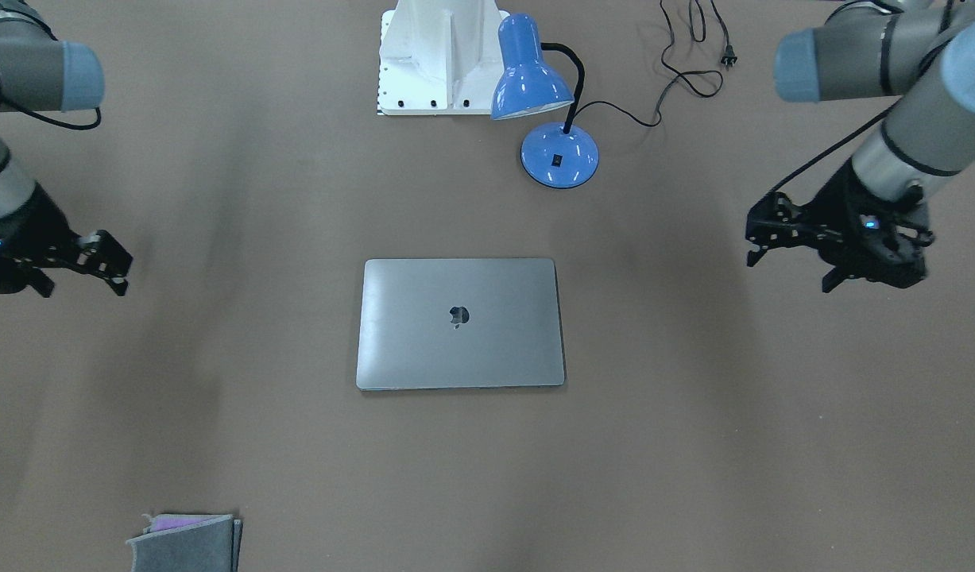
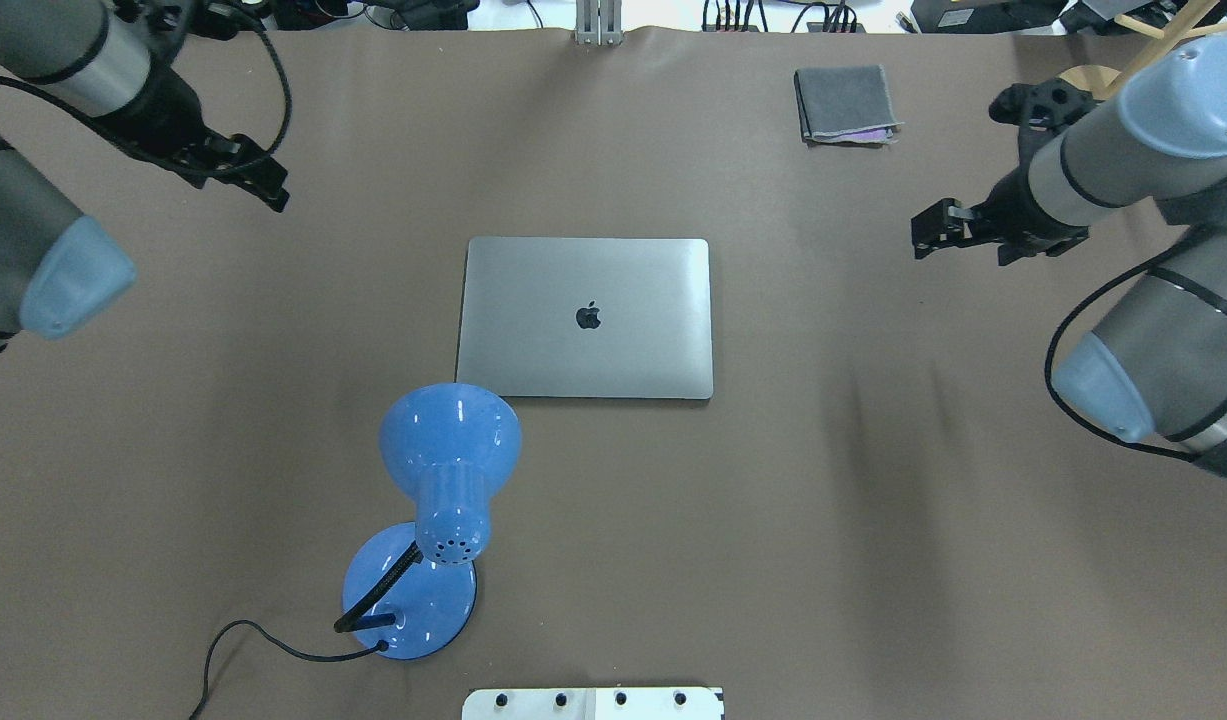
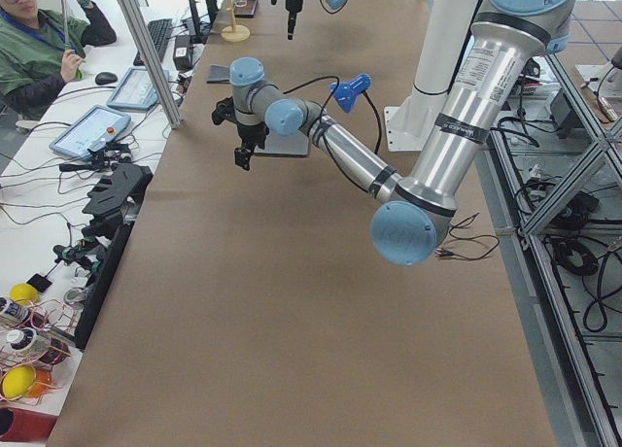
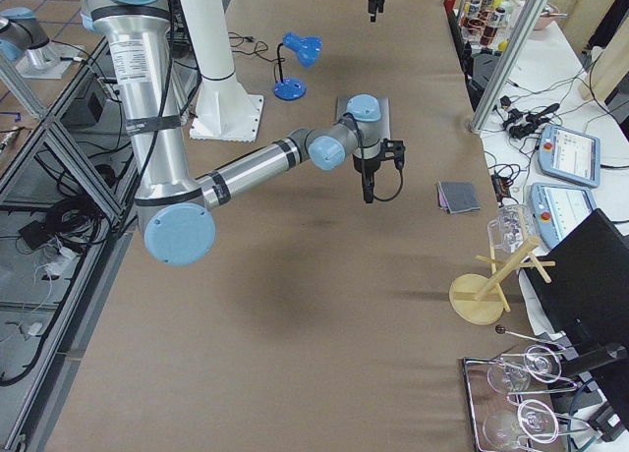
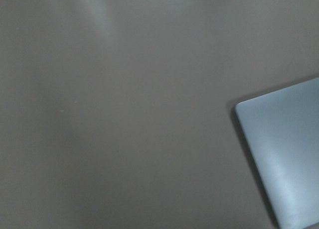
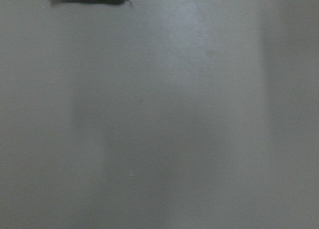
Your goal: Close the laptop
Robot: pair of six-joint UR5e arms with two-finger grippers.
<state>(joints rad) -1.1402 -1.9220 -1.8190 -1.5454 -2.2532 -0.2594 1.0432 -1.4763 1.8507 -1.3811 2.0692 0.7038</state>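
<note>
The silver-grey laptop [image 1: 460, 322] lies flat on the brown table with its lid down and the dark apple logo facing up; it also shows in the overhead view [image 2: 587, 318]. One corner of it shows in the left wrist view [image 5: 284, 159]. My left gripper [image 2: 265, 185] hovers off the laptop's far left corner, open and empty. My right gripper [image 2: 928, 232] hovers well to the laptop's right, open and empty. Neither touches the laptop.
A blue desk lamp [image 2: 448, 440] stands at the laptop's near left corner, its cord [image 2: 273, 645] trailing on the table. A small grey felt stack [image 2: 845, 103] lies at the far right. The white robot base [image 1: 439, 59] stands at the near edge, to the right of the lamp.
</note>
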